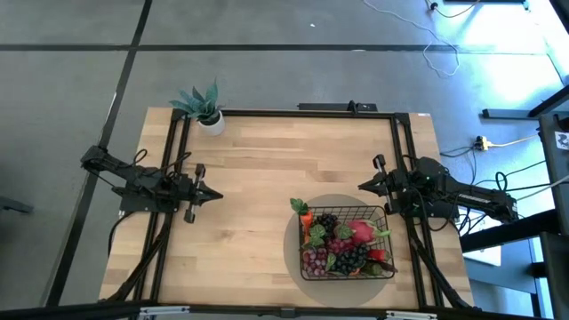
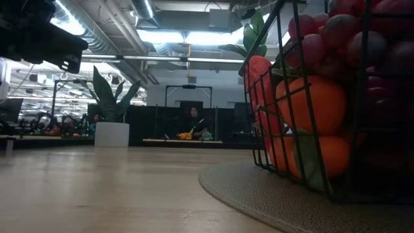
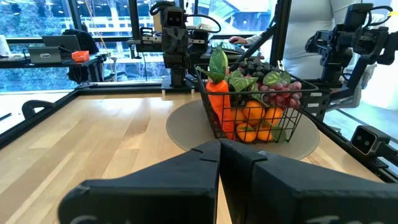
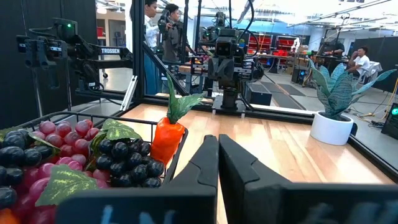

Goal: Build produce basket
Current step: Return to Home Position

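Note:
The black wire basket (image 1: 347,242) stands on a round grey mat (image 1: 293,253) at the table's near right. It is filled with produce (image 3: 252,99): a carrot (image 4: 166,138), dark and red grape bunches (image 4: 124,158), oranges (image 2: 310,110), a pink fruit (image 1: 362,232). My left gripper (image 1: 217,195) is shut at the table's left side, pointing level toward the right. My right gripper (image 1: 363,186) is shut at the right side, just beyond the basket's far right corner, pointing left. Neither touches anything.
A potted blue-green plant (image 1: 204,108) stands at the table's far left corner. Bare wood (image 1: 284,160) lies between the two grippers. A black frame rail (image 1: 302,113) runs along the far edge. People show in the room beyond the table.

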`<action>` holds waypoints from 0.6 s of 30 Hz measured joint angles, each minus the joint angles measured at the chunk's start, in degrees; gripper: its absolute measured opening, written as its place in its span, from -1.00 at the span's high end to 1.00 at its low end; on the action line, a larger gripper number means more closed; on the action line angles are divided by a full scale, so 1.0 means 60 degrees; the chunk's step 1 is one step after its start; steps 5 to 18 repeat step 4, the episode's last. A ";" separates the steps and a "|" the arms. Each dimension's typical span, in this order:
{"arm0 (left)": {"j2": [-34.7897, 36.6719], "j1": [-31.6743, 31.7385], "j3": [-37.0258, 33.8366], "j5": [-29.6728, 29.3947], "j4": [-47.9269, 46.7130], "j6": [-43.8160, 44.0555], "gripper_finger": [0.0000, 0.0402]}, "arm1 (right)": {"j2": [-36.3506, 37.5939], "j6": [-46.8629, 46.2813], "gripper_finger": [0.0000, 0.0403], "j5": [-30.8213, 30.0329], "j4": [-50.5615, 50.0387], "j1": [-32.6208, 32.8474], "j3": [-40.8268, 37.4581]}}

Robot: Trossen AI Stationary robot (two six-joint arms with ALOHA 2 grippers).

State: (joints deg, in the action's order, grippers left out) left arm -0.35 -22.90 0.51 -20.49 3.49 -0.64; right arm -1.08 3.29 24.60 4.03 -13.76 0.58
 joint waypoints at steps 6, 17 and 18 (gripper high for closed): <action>-0.0002 0.0000 0.0000 0.0000 0.0000 0.0000 1.00 | 0.0000 0.0000 1.00 0.0000 -0.0003 0.0000 0.0002; -0.0002 0.0000 0.0000 0.0000 0.0000 0.0000 1.00 | 0.0000 0.0000 1.00 0.0000 -0.0003 0.0000 0.0002; -0.0002 0.0000 0.0000 0.0000 0.0000 0.0000 1.00 | 0.0000 0.0000 1.00 0.0000 -0.0003 0.0000 0.0002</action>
